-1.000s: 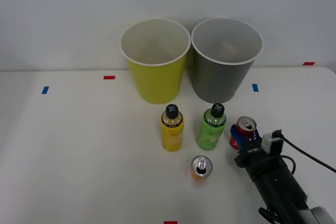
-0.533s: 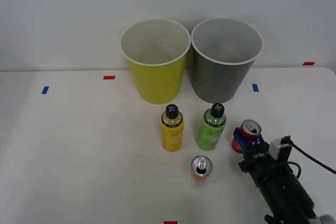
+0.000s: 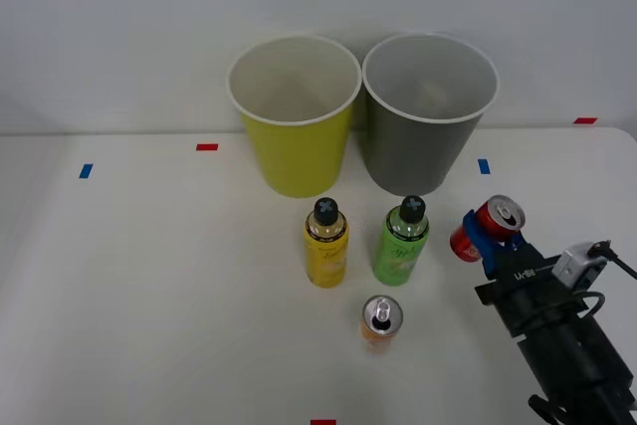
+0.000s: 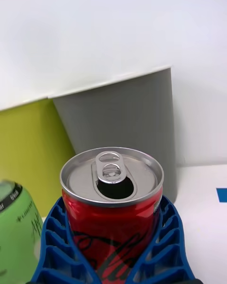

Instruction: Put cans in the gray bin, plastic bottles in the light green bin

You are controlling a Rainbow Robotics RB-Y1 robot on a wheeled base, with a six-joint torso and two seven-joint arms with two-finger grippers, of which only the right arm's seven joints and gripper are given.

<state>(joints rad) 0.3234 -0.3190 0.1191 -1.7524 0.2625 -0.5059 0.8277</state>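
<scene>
My pincer has blue ribbed fingers around the red can with its silver top. Left of that can stand the bright green bottle and yellow-labelled bottle, both black-capped.

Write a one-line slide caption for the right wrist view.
Right hand grips an opened red can between blue ribbed fingers, facing the gray bin.
</scene>
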